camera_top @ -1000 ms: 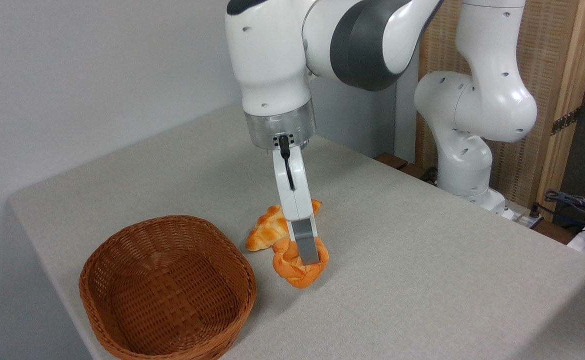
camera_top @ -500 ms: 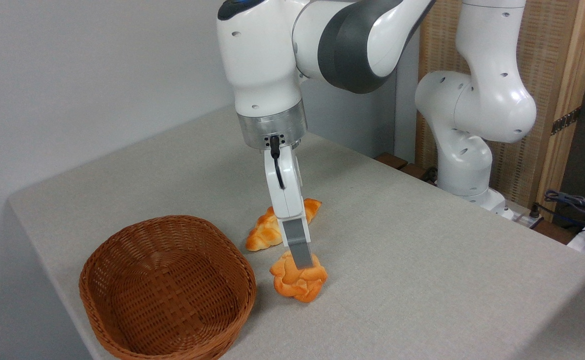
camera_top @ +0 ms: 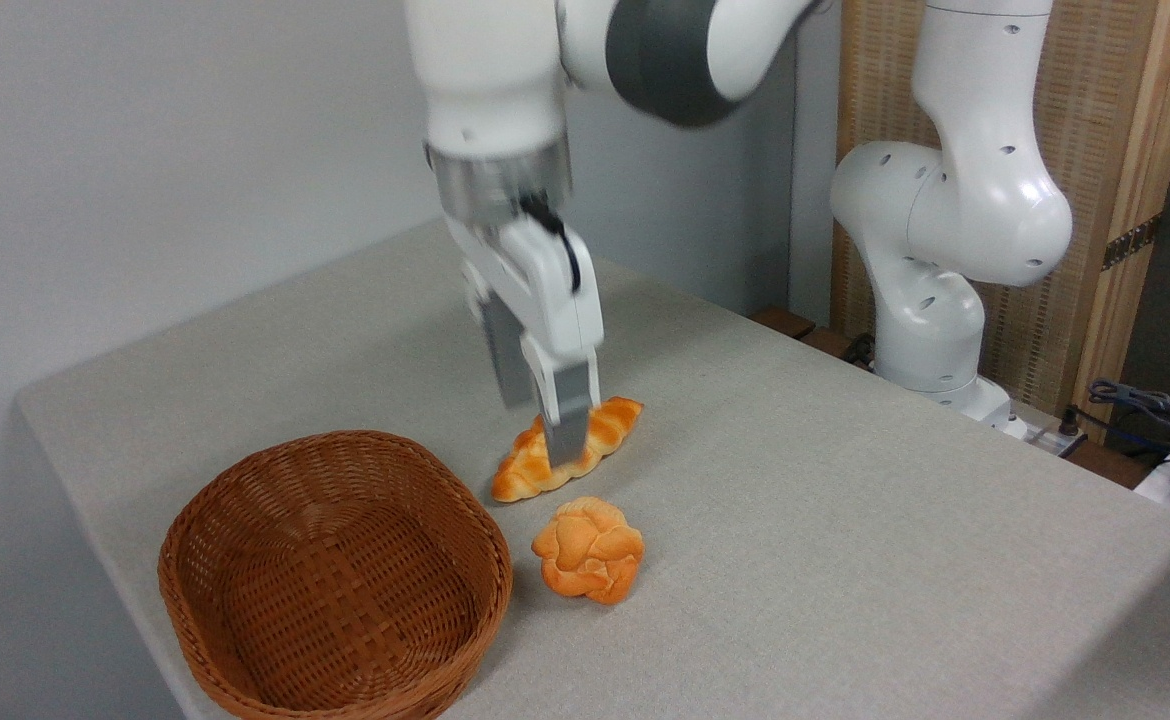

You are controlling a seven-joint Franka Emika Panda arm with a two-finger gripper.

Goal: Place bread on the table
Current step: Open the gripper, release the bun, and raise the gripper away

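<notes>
Lying on the table (camera_top: 845,520), your bread (camera_top: 588,551) is free. Your pincer (camera_top: 542,430) hangs above, jaws apart, empty.

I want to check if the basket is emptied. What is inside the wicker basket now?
The visible inside of the wicker basket shows only its woven floor and far wall, no bread. The near wall hides a strip of floor. The round bun and the braided loaf lie outside, on the table.

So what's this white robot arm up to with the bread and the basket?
The white robot arm's gripper hangs open and empty above the table. The small round golden-orange knotted bun lies free on the grey-beige cloth table, beside the brown wicker basket, which holds nothing. A long braided loaf lies just behind the bun.
</notes>
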